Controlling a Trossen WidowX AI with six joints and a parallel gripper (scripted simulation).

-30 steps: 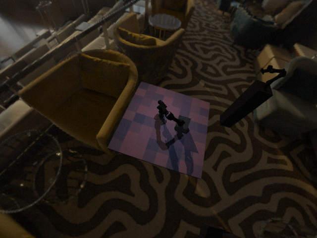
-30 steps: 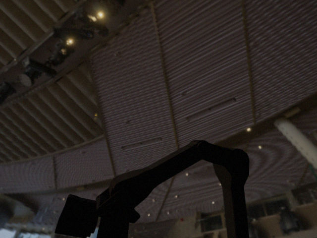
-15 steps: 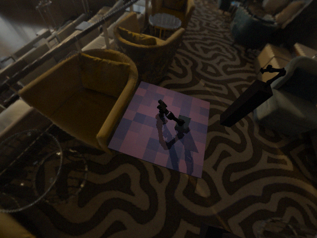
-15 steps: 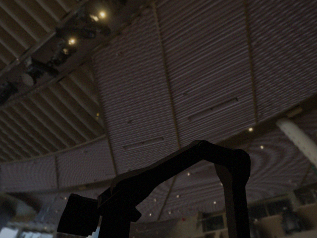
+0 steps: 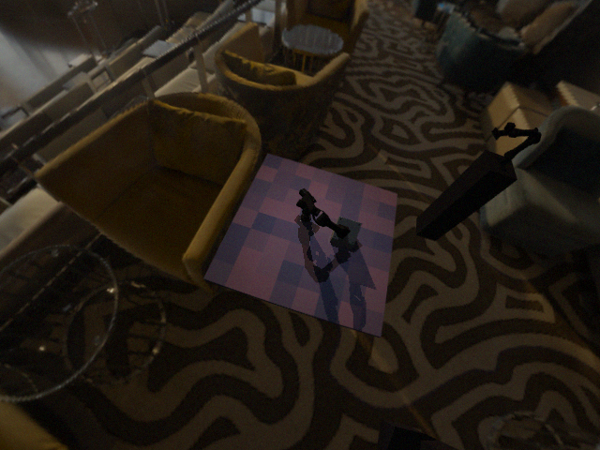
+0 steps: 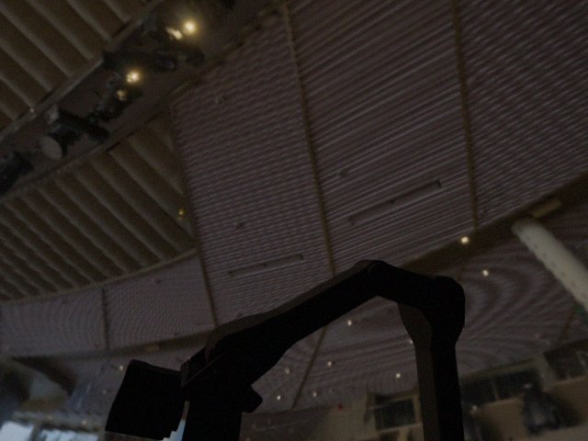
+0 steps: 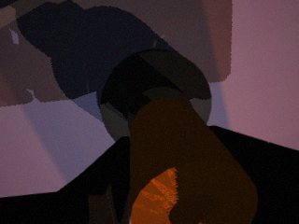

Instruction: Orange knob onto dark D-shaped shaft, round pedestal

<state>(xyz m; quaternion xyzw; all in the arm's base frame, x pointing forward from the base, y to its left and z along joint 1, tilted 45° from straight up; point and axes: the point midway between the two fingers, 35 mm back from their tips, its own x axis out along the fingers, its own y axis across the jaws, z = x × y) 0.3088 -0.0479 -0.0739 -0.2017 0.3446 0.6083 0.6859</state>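
Observation:
In the wrist view the orange knob (image 7: pixel 187 140) stands between the black fingers of my gripper (image 7: pixel 168 139), which is shut on it. Most of the knob is in dark shadow, with a bright orange patch low on its near side. Its far end overlaps the round grey pedestal (image 7: pixel 202 108), which shows as a disc beyond it. The dark shaft is not visible, and the gap between knob and pedestal cannot be judged. The knob's hole and flat side are hidden. In the top view the arm is small and dark; the exterior view shows only its upper part.
The pink and blue checked table top (image 5: pixel 251 247) lies under the arm, with a greenish square plate (image 5: pixel 354 225) beside the arm's dark links. Long arm shadows fall toward the table's front edge. A grey-brown straight-edged patch (image 7: pixel 196 28) lies beyond the pedestal in the wrist view.

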